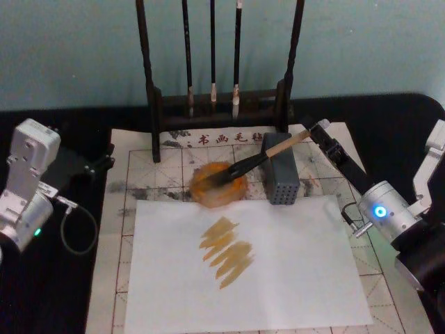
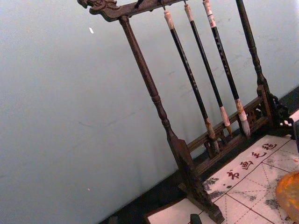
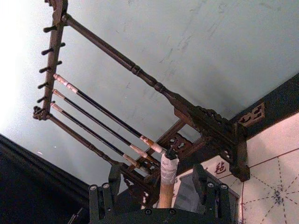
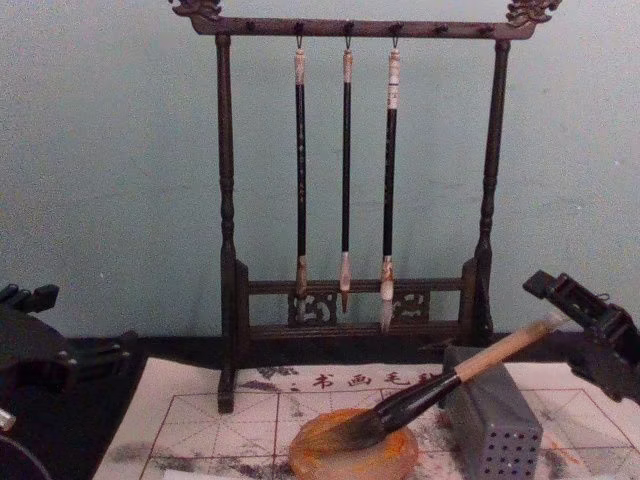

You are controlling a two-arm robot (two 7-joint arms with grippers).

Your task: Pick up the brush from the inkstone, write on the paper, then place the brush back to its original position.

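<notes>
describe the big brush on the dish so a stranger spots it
Before the dark wooden rack, find the round orange-tan inkstone dish. The large brush rests bushy dark bristles there, pale wooden handle crossing the grey perforated block toward the right gripper, unlike three thin hanging brushes.

Pale blue-green wall (image 4: pixel 110 180) filling the back, dark carved wooden brush rack (image 4: pixel 226 200) standing before it, three thin brushes (image 4: pixel 346 150) hanging from its top bar, black surface (image 1: pixel 62 299) stretching beneath, faint scuffs marking the wall

Brush (image 1: pixel 259 158) bristles in inkstone (image 1: pixel 222 194), handle over block (image 1: pixel 281 182); both on felt mat; rack (image 1: pixel 257 104) behind.
</notes>
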